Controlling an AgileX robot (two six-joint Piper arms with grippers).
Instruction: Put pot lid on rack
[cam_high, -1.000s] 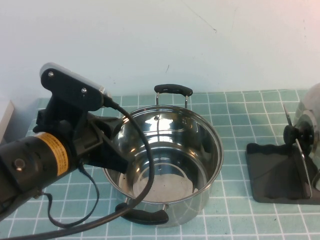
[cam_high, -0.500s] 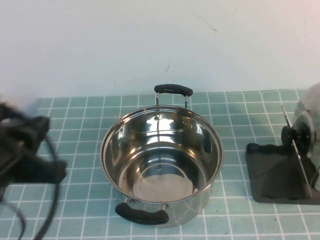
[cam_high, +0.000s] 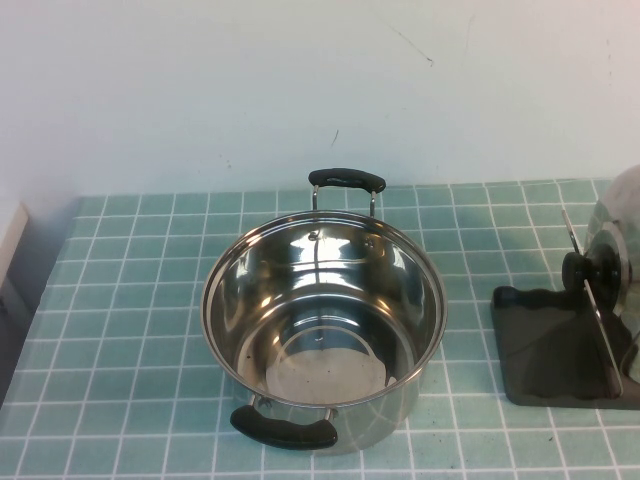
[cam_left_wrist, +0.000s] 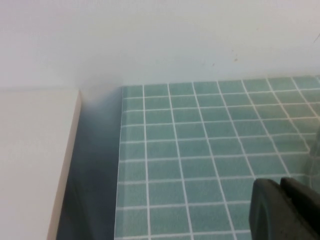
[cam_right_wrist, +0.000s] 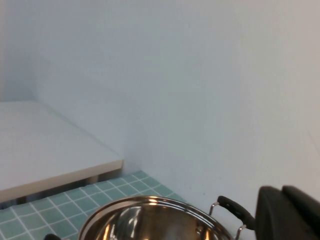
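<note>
The left gripper (cam_left_wrist: 285, 210) sits low over the tiled tabletop's left edge; its jaws are shut. The open pot (cam_high: 323, 335) stands mid-table. At the right edge, the lid (cam_high: 612, 262) stands upright in the rack (cam_high: 545, 350). The right gripper (cam_right_wrist: 290, 212) faces the pot, jaws likewise shut.

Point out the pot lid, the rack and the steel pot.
pot lid (cam_high: 584, 271), high view, on its black centre knob.
rack (cam_high: 545, 345), high view, on the bare dark tray floor.
steel pot (cam_high: 325, 362), high view, on its inside bottom.
Neither end effector shows in the high view.
</note>
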